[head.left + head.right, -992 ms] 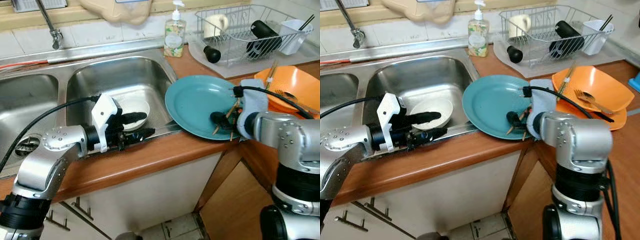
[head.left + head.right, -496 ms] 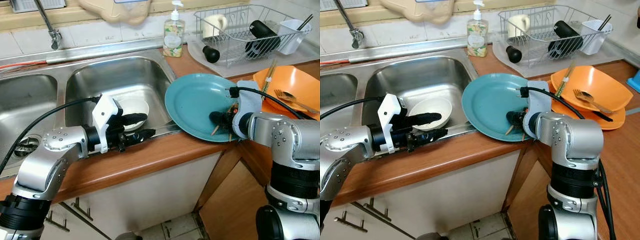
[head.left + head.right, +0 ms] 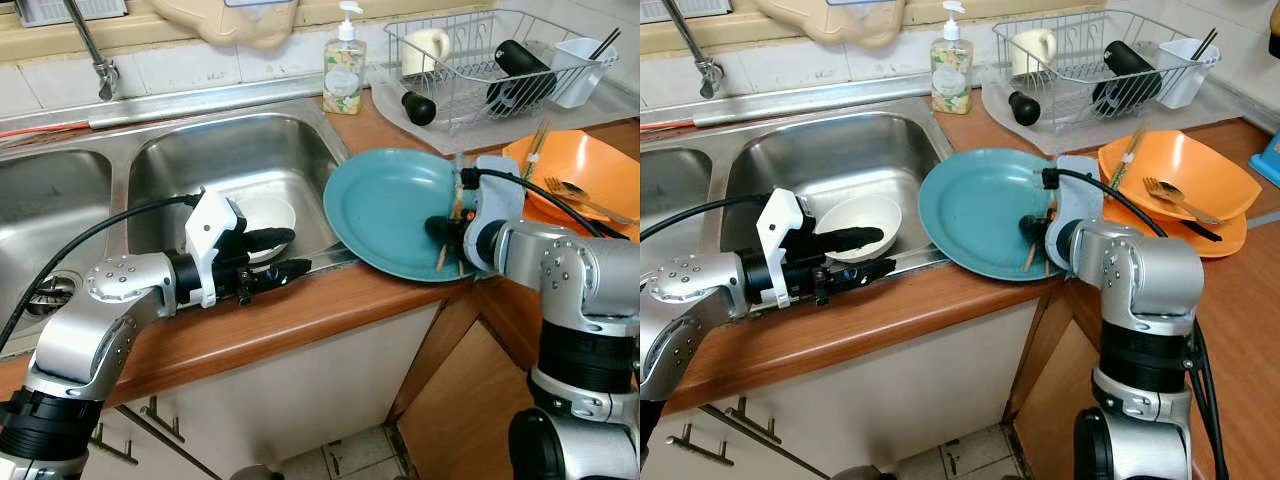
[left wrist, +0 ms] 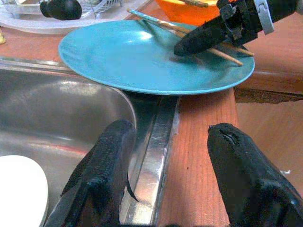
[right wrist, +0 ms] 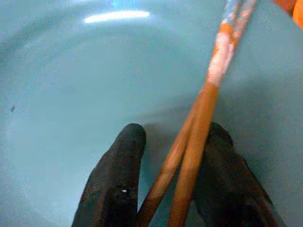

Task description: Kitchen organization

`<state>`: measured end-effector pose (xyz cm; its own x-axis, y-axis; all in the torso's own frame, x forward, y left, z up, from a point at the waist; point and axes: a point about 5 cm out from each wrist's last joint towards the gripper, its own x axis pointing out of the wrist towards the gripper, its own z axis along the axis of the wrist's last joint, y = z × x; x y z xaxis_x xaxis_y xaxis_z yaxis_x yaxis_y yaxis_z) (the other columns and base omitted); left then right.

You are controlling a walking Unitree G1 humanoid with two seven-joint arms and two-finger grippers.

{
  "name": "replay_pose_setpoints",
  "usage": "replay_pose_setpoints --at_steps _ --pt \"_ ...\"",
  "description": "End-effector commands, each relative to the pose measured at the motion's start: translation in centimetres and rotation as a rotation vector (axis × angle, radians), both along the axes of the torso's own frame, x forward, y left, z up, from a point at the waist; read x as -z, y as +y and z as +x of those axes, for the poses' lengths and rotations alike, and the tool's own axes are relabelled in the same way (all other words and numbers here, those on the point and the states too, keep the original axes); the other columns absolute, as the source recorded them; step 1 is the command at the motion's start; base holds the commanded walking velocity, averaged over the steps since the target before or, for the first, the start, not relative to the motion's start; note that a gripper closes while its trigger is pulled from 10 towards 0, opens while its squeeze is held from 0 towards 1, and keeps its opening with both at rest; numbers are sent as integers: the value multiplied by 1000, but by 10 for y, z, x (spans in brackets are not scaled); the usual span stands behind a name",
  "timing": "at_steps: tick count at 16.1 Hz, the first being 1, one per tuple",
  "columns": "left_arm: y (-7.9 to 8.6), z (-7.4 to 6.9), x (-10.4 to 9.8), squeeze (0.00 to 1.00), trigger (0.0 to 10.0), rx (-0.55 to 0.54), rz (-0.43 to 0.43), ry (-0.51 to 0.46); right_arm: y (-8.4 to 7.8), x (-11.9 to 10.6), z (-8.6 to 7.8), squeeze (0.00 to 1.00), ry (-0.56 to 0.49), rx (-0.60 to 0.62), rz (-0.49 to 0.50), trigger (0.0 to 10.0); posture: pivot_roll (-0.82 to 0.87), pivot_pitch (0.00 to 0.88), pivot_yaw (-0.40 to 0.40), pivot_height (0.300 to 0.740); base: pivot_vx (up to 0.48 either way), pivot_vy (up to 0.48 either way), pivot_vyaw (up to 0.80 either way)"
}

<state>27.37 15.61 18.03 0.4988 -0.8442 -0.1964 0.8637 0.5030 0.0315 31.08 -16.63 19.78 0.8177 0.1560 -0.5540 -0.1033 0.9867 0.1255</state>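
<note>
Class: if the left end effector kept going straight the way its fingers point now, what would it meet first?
Most likely the near rim of the teal plate, which overhangs the sink edge straight ahead of the open left end effector. Depth is uncertain.

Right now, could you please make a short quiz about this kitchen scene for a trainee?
1. True or false: the teal plate lies flat inside the sink.
2. What lies between the fingers of the right hand? A) a fork B) wooden chopsticks C) a sponge
3. Fill in: the white bowl sits in the ____, close to the left hand.

Key:
1. False: it rests on the counter, with one edge over the sink rim.
2. B
3. sink
</note>
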Motion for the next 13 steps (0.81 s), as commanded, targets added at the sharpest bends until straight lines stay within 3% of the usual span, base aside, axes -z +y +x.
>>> replay_pose_setpoints --at_steps 1,9,12,13 --pt "-2 1 -5 0 10000 5 11 -22 1 -3 3 0 -11 2 1 0 -84 0 38 740 0 0 0" --pt "-4 5 -12 0 10000 -11 -2 -53 1 -17 7 0 -147 -22 39 0 -87 0 40 740 0 0 0" --pt "-4 11 -23 0 10000 -46 -53 -87 -1 -27 9 0 -253 -37 102 0 -86 0 42 740 0 0 0" --pt "-3 18 -29 0 10000 -98 -107 -94 0 -35 9 0 -337 -77 119 0 -84 0 44 740 0 0 0"
